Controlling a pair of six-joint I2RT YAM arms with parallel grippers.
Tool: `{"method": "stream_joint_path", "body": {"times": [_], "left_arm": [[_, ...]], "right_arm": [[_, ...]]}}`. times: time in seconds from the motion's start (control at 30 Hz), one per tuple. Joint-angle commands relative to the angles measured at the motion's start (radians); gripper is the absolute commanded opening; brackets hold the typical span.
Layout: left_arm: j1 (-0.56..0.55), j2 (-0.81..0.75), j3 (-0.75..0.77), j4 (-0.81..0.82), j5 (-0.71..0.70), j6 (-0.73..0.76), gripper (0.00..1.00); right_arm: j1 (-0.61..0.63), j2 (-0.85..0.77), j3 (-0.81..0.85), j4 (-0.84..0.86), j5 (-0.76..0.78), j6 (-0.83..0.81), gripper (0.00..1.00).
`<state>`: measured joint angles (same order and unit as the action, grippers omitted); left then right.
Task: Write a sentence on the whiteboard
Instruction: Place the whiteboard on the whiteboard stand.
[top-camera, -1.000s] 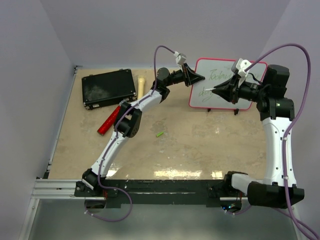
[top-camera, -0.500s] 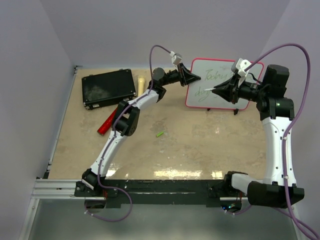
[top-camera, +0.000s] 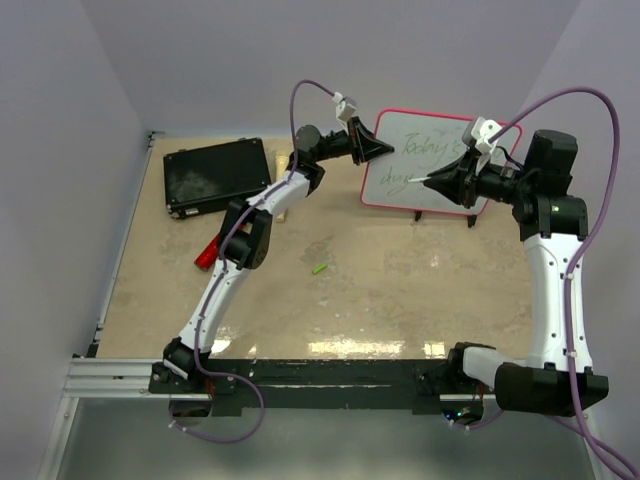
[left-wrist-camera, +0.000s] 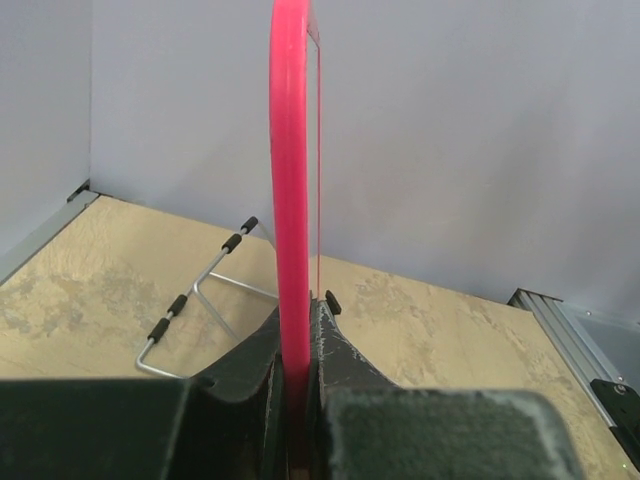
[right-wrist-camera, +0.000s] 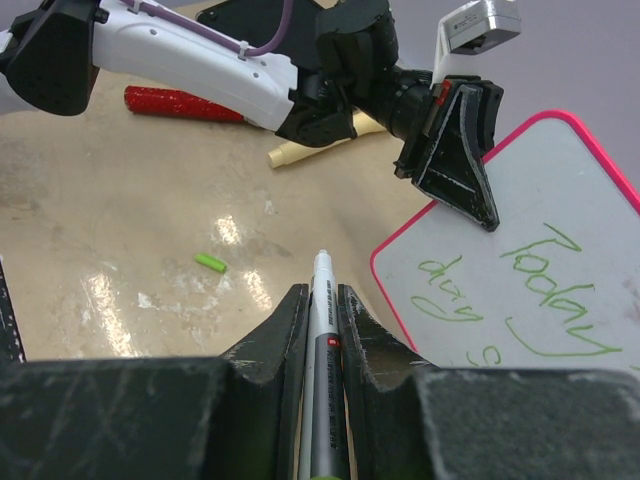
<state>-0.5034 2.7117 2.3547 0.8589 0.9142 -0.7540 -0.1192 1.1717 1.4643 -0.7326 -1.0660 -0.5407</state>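
Observation:
The whiteboard (top-camera: 405, 170), white with a pink rim, stands tilted at the back of the table. Green cursive words, the sentence (top-camera: 425, 150), run in two lines starting "Today". My left gripper (top-camera: 380, 147) is shut on the board's upper left rim; in the left wrist view the pink rim (left-wrist-camera: 292, 200) rises edge-on between the jaws. My right gripper (top-camera: 440, 179) is shut on a grey and white marker (right-wrist-camera: 322, 330), its tip just off the board's left part. The board (right-wrist-camera: 520, 260) and the left gripper (right-wrist-camera: 455, 160) also show in the right wrist view.
A black case (top-camera: 217, 176) lies at the back left. A red tube (top-camera: 215, 243) and a beige stick (top-camera: 284, 168) lie beside it. A green marker cap (top-camera: 320, 268) lies mid-table. The board's wire stand (left-wrist-camera: 195, 300) shows behind the board.
My left gripper has pulled the whiteboard leftward and lifted its left side, so the board sits further left and more tilted. The right gripper with the marker has stayed in place.

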Motion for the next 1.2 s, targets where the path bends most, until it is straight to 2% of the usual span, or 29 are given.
{"method": "stream_joint_path", "body": {"times": [0.0,0.17,0.33,0.7,1.0,1.17], "left_arm": [[0.028,-0.024,0.052,0.170,-0.074,0.018,0.00],[0.029,-0.069,-0.014,0.239,-0.075,-0.050,0.00],[0.031,-0.040,0.081,0.204,-0.113,-0.051,0.00],[0.029,0.005,0.095,0.268,-0.186,-0.097,0.00],[0.037,-0.073,0.018,0.434,-0.232,-0.266,0.00],[0.060,-0.121,0.005,0.447,-0.261,-0.274,0.00]], "right_arm": [[-0.004,-0.007,0.001,0.019,-0.020,0.018,0.00],[-0.004,-0.007,0.002,0.019,-0.025,0.018,0.00],[-0.004,-0.023,-0.005,0.030,-0.022,0.025,0.00],[-0.004,-0.020,-0.013,0.038,-0.020,0.035,0.00],[-0.004,-0.014,-0.015,0.039,-0.020,0.033,0.00],[-0.005,-0.021,-0.015,0.038,-0.023,0.033,0.00]]}}
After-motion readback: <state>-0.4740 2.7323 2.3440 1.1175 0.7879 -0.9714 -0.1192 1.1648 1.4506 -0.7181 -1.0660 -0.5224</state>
